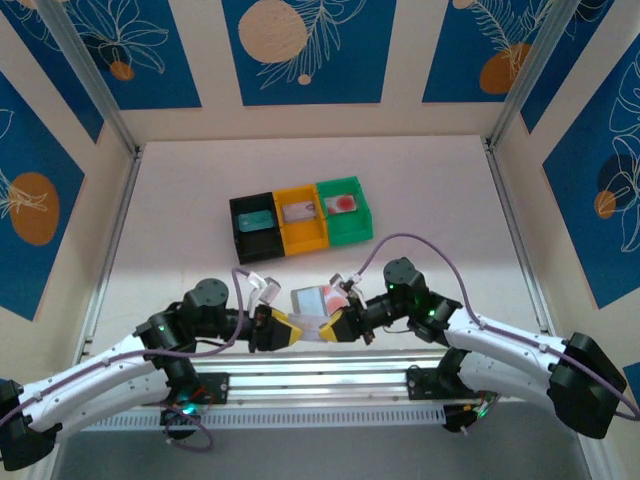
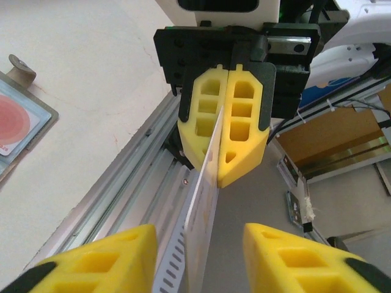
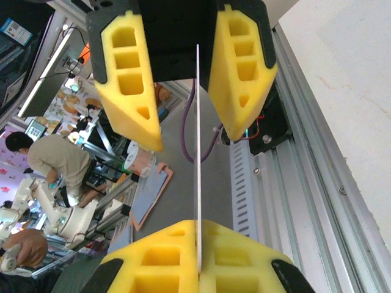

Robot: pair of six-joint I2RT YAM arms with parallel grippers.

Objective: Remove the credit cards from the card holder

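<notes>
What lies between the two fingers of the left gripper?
A thin white card, edge-on, lies between the open fingers of the left gripper; the right gripper, shut, holds its far end. The left wrist view shows this.

No words, numbers or signs could be read. The credit card (image 2: 12, 119) with the big red dot had some tiny marks near its edge, but they were too small and blurry to make out
</notes>
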